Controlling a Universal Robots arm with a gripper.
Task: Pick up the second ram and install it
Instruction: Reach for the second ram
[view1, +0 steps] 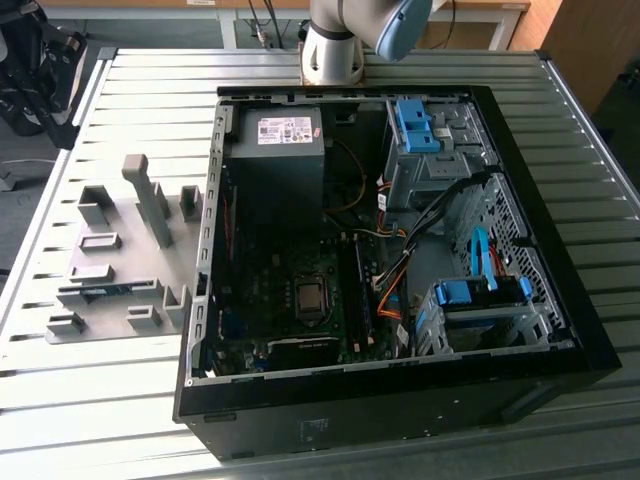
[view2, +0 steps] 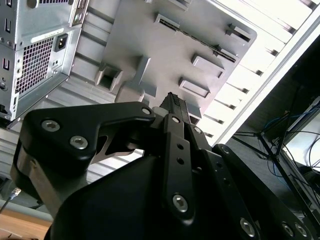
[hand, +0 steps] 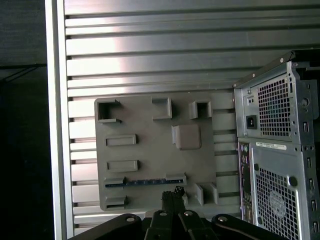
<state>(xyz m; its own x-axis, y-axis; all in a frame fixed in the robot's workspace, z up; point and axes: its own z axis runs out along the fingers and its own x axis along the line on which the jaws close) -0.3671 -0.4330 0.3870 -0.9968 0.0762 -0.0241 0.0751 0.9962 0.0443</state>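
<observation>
First wrist view: the gripper (hand: 172, 194), mostly cut off, fingers pressed together and empty, hangs over the grey tray (hand: 150, 150); the second ram (hand: 145, 182) lies edge-up in a tray slot, ends hidden.

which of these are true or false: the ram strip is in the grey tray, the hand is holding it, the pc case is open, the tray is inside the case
1. The second ram sits in a slot of the grey tray. True.
2. The hand holds the ram. False: it is shut on nothing.
3. The PC case is open. True.
4. The tray lies inside the case. False: it lies on the slatted table, at the exterior view's left of the case.
</observation>
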